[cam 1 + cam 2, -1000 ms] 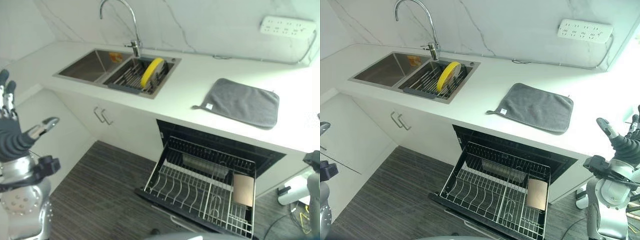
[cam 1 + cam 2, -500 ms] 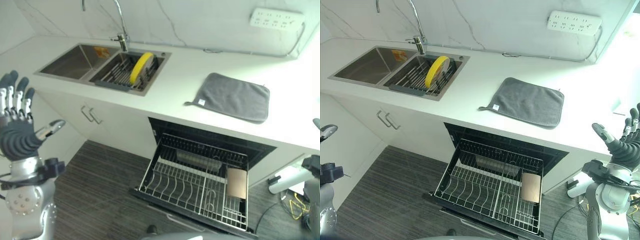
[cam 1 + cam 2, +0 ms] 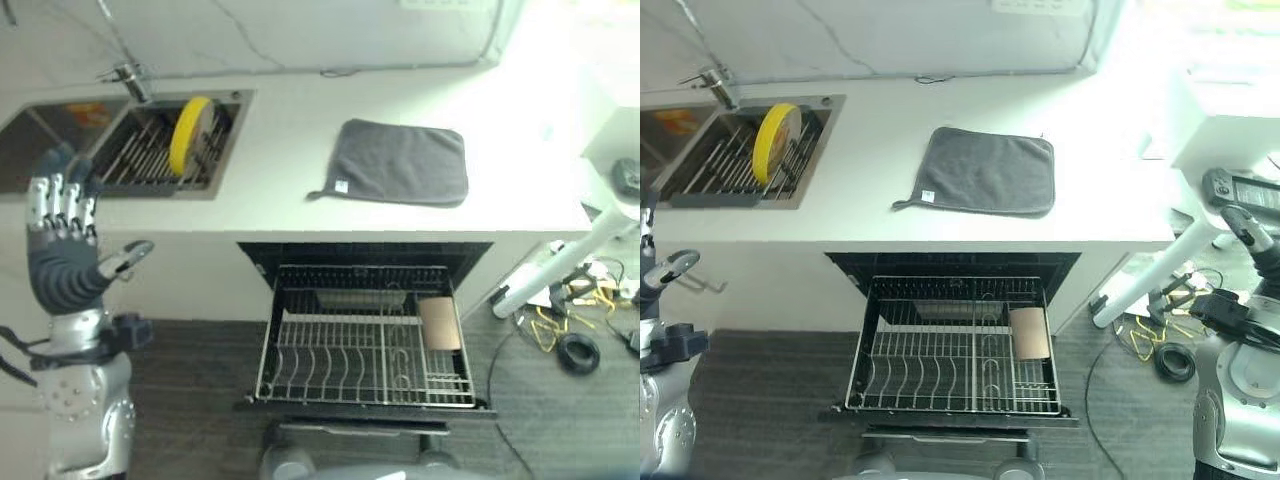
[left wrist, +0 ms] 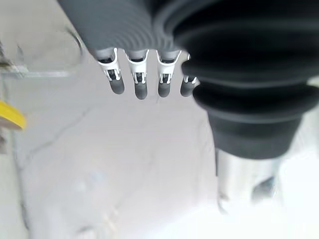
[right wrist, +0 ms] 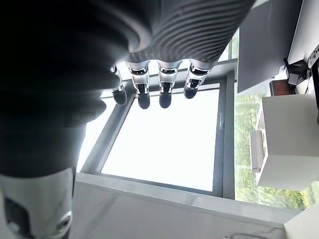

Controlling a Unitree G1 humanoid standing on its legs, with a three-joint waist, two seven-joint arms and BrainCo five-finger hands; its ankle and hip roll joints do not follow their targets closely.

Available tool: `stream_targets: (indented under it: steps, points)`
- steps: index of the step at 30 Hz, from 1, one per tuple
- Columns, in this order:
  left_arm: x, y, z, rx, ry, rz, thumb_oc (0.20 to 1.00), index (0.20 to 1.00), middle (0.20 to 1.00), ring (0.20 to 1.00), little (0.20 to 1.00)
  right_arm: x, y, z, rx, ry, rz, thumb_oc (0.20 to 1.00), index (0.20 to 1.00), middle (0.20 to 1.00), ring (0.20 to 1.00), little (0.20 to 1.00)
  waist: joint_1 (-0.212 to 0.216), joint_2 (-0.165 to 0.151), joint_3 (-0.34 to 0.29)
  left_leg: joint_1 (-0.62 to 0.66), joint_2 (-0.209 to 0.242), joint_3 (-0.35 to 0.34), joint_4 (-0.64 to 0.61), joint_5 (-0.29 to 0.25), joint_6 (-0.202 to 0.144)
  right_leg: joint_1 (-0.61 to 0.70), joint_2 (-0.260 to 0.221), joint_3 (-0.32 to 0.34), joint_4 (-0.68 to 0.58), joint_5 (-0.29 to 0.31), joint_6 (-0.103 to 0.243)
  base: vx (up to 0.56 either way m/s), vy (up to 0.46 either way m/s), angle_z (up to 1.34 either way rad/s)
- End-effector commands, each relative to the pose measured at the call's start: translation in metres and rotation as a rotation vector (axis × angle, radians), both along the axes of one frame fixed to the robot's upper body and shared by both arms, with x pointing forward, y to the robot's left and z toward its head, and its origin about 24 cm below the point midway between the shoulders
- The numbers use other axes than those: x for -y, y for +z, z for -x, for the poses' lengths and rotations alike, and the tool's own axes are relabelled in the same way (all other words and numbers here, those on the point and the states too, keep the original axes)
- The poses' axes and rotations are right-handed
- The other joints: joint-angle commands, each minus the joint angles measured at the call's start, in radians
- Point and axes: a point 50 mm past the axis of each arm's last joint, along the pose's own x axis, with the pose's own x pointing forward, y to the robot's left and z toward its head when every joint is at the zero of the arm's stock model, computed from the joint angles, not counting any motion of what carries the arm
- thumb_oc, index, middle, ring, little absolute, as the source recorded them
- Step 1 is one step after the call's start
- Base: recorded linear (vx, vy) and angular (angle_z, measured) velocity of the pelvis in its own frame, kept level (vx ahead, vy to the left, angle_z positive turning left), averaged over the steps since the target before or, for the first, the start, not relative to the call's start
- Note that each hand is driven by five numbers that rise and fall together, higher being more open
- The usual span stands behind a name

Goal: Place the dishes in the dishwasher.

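Camera had swung round, so the counter now ran square across the view. Left hand (image 3: 62,262) was up, fingers straight, holding nothing. Yellow plate (image 3: 190,133) stood on edge in the sink rack (image 3: 140,165) at its one o'clock, the nearer reach. Right hand (image 3: 1252,240), also open and empty, hung well apart. Dishwasher rack (image 3: 365,345) sat pulled out below.

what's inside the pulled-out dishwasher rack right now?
The dishwasher rack holds no dishes; a tan rectangular piece sits in its right section. The yellow plate stands in the sink rack. The dishwasher cavity behind is too dark to read.
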Motion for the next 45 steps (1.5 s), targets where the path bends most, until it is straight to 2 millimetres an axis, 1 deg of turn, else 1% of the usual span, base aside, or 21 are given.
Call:
stream_targets:
  steps: [1, 3, 5, 8, 10, 11, 12, 13, 16, 19, 23, 25, 26, 28, 31, 34, 36, 37, 40, 42, 45]
  points:
    - [-0.001, 0.01, 0.017, -0.007, 0.029, -0.127, 1.0, 1.0, 1.0, 1.0, 1.0, -0.008, 0.015, -0.002, 0.062, 0.061, 0.098, 1.0, 1.0, 1.0, 1.0, 1.0, 0.061, -0.001, -0.046, 0.126, -0.001, 0.036, -0.051, -0.07, 0.048, -0.058, -0.069, -0.14, 0.042, 0.124, 0.015, -0.04, 0.582, -0.06]
    - [-0.002, 0.01, 0.017, -0.021, 0.049, -0.121, 1.0, 1.0, 1.0, 1.0, 1.0, -0.016, 0.012, -0.012, 0.02, 0.102, 0.119, 1.0, 1.0, 1.0, 1.0, 1.0, 0.08, 0.006, -0.044, 0.177, -0.033, 0.079, -0.108, -0.059, 0.07, -0.096, -0.056, -0.215, 0.106, 0.12, 0.01, -0.09, 0.557, -0.7]
    - [-0.005, 0.013, 0.019, -0.018, 0.049, -0.111, 1.0, 1.0, 1.0, 1.0, 1.0, -0.021, 0.016, -0.019, 0.016, 0.106, 0.133, 1.0, 1.0, 1.0, 1.0, 1.0, 0.102, 0.021, -0.05, 0.207, -0.038, 0.106, -0.167, -0.04, 0.082, -0.095, 0.008, -0.262, 0.143, 0.038, -0.019, -0.12, 0.356, -1.31]
    - [-0.004, 0.01, 0.016, -0.021, 0.054, -0.071, 1.0, 1.0, 1.0, 1.0, 1.0, -0.027, 0.017, -0.018, 0.071, 0.116, 0.12, 1.0, 1.0, 1.0, 1.0, 1.0, 0.108, 0.021, -0.067, 0.212, -0.063, 0.095, -0.217, -0.015, 0.113, -0.085, 0.118, -0.263, 0.19, -0.019, -0.048, -0.13, 0.199, -0.14]
    - [-0.002, 0.005, 0.011, -0.04, 0.04, -0.043, 1.0, 1.0, 1.0, 1.0, 1.0, -0.027, 0.016, -0.016, 0.073, 0.118, 0.121, 1.0, 1.0, 1.0, 1.0, 1.0, 0.093, 0.009, -0.079, 0.199, -0.083, 0.059, -0.217, -0.011, 0.134, -0.068, 0.19, -0.198, 0.196, -0.057, -0.071, -0.06, 0.024, 0.01]
    - [0.001, 0.003, 0.008, -0.045, 0.025, -0.037, 1.0, 1.0, 1.0, 1.0, 1.0, -0.026, 0.015, -0.014, 0.07, 0.113, 0.118, 1.0, 1.0, 1.0, 1.0, 1.0, 0.075, 0.002, -0.086, 0.192, -0.094, 0.028, -0.217, -0.008, 0.146, -0.06, 0.252, -0.13, 0.201, -0.102, -0.084, -0.07, -0.03, 0.1]
    - [0.006, 0.002, 0.004, -0.04, 0.0, -0.045, 1.0, 1.0, 1.0, 1.0, 1.0, -0.026, 0.014, -0.012, 0.07, 0.097, 0.11, 1.0, 1.0, 1.0, 1.0, 1.0, 0.054, -0.006, -0.093, 0.177, -0.112, -0.004, -0.217, 0.009, 0.155, -0.064, 0.313, -0.055, 0.195, -0.115, -0.104, -0.05, -0.047, 0.31]
    - [0.011, 0.001, 0.002, -0.034, -0.016, -0.052, 1.0, 1.0, 1.0, 1.0, 1.0, -0.025, 0.014, -0.012, 0.072, 0.089, 0.103, 1.0, 1.0, 1.0, 1.0, 1.0, 0.046, -0.009, -0.101, 0.169, -0.121, -0.02, -0.217, 0.01, 0.156, -0.062, 0.343, -0.022, 0.186, -0.126, -0.112, -0.06, -0.071, 0.57]
    - [0.024, 0.004, -0.004, -0.001, -0.065, -0.077, 1.0, 1.0, 1.0, 1.0, 1.0, -0.019, 0.012, -0.008, 0.087, 0.03, 0.083, 1.0, 1.0, 1.0, 1.0, 1.0, 0.041, -0.014, -0.118, 0.12, -0.134, -0.05, -0.217, 0.04, 0.144, -0.027, 0.361, 0.001, 0.075, -0.133, -0.135, -0.13, -0.196, 0.72]
    - [0.018, -0.003, 0.002, -0.025, -0.073, -0.043, 1.0, 1.0, 1.0, 1.0, 1.0, -0.012, 0.006, -0.002, 0.079, 0.033, 0.032, 1.0, 1.0, 1.0, 1.0, 1.0, 0.033, -0.003, -0.132, 0.133, -0.134, -0.028, -0.217, 0.022, 0.14, -0.006, 0.356, 0.001, 0.016, -0.119, -0.131, -0.03, -0.195, 0.37]
    - [0.012, -0.006, 0.004, -0.055, -0.043, -0.014, 1.0, 1.0, 1.0, 1.0, 1.0, -0.022, 0.003, -0.007, 0.06, 0.088, 0.029, 1.0, 1.0, 1.0, 1.0, 1.0, 0.039, 0.02, -0.135, 0.15, -0.137, 0.015, -0.215, 0.017, 0.139, -0.003, 0.35, -0.004, -0.007, -0.119, -0.137, -0.01, -0.162, 0.02]
    - [0.012, -0.007, 0.006, -0.056, -0.052, -0.013, 1.0, 1.0, 1.0, 1.0, 1.0, -0.022, 0.004, -0.007, 0.057, 0.087, 0.028, 1.0, 1.0, 1.0, 1.0, 1.0, 0.041, 0.018, -0.128, 0.139, -0.142, 0.038, -0.168, 0.006, 0.132, 0.001, 0.342, -0.013, -0.007, -0.116, -0.139, -0.06, -0.084, 0.02]
    - [0.014, -0.006, 0.007, -0.054, -0.071, -0.021, 1.0, 1.0, 1.0, 1.0, 1.0, -0.021, 0.006, -0.006, 0.061, 0.075, 0.039, 1.0, 1.0, 1.0, 1.0, 1.0, 0.041, 0.011, -0.115, 0.097, -0.138, 0.073, -0.077, -0.014, 0.115, 0.003, 0.321, -0.033, -0.007, -0.109, -0.141, -0.11, -0.027, 0.04]
    - [0.015, -0.004, 0.007, -0.048, -0.089, -0.017, 1.0, 1.0, 1.0, 1.0, 1.0, -0.019, 0.012, -0.004, 0.074, 0.075, 0.042, 1.0, 1.0, 1.0, 1.0, 1.0, 0.033, 0.005, -0.105, 0.066, -0.097, 0.114, -0.034, -0.014, 0.093, 0.004, 0.301, -0.052, -0.007, -0.101, -0.138, -0.11, 0.041, 0.13]
    - [0.016, -0.003, 0.008, -0.033, -0.111, 0.0, 1.0, 1.0, 1.0, 1.0, 1.0, -0.018, 0.019, -0.005, 0.112, 0.089, 0.045, 1.0, 1.0, 1.0, 1.0, 1.0, 0.021, 0.006, -0.11, 0.092, -0.042, 0.132, -0.078, -0.002, 0.079, -0.003, 0.288, -0.063, -0.007, -0.097, -0.132, -0.04, 0.197, 0.43]
    - [0.021, -0.003, 0.007, -0.023, -0.119, 0.017, 1.0, 1.0, 1.0, 1.0, 1.0, -0.018, 0.023, -0.006, 0.125, 0.109, 0.069, 1.0, 1.0, 1.0, 1.0, 1.0, 0.013, 0.014, -0.123, 0.144, 0.024, 0.099, -0.203, 0.061, 0.053, -0.005, 0.284, -0.04, -0.007, -0.105, -0.127, 0.04, 0.322, -0.03]
    - [0.025, -0.005, 0.006, -0.021, -0.134, 0.029, 1.0, 1.0, 1.0, 1.0, 1.0, -0.015, 0.027, -0.005, 0.119, 0.106, 0.088, 1.0, 1.0, 1.0, 1.0, 1.0, 0.007, 0.018, -0.127, 0.139, 0.084, 0.083, -0.217, 0.079, 0.023, -0.005, 0.265, -0.037, -0.007, -0.109, -0.12, 0.05, 0.661, -0.32]
    - [0.027, -0.006, 0.006, -0.013, -0.138, 0.018, 1.0, 1.0, 1.0, 1.0, 1.0, -0.013, 0.031, -0.005, 0.127, 0.094, 0.098, 1.0, 1.0, 1.0, 1.0, 1.0, 0.003, 0.023, -0.128, 0.137, 0.092, 0.096, -0.217, 0.073, 0.016, -0.006, 0.239, -0.051, -0.007, -0.105, -0.103, 0.04, 0.726, -0.34]
    - [0.027, -0.007, 0.005, -0.018, -0.151, 0.018, 1.0, 1.0, 1.0, 1.0, 1.0, -0.013, 0.03, -0.003, 0.111, 0.076, 0.11, 1.0, 1.0, 1.0, 1.0, 1.0, 0.001, 0.027, -0.128, 0.133, 0.076, 0.103, -0.217, 0.062, 0.022, -0.009, 0.202, -0.07, -0.007, -0.09, -0.077, 0.06, 0.609, -0.1]
    - [0.026, -0.006, 0.001, -0.035, -0.176, 0.025, 1.0, 1.0, 1.0, 1.0, 1.0, -0.015, 0.026, -0.004, 0.06, 0.064, 0.147, 1.0, 1.0, 1.0, 1.0, 1.0, 0.007, 0.021, -0.124, 0.131, 0.023, 0.061, -0.217, 0.037, 0.046, -0.016, 0.155, -0.068, -0.007, -0.053, -0.05, 0.08, 0.579, 0.03]
    - [0.026, -0.003, -0.001, -0.055, -0.177, 0.004, 1.0, 1.0, 1.0, 1.0, 1.0, -0.014, 0.021, 0.0, 0.044, 0.046, 0.139, 1.0, 1.0, 1.0, 1.0, 1.0, 0.018, -0.003, -0.113, 0.136, -0.044, -0.006, -0.217, 0.007, 0.083, -0.041, 0.1, -0.064, 0.028, 0.011, -0.039, 0.06, 0.478, 0.17]
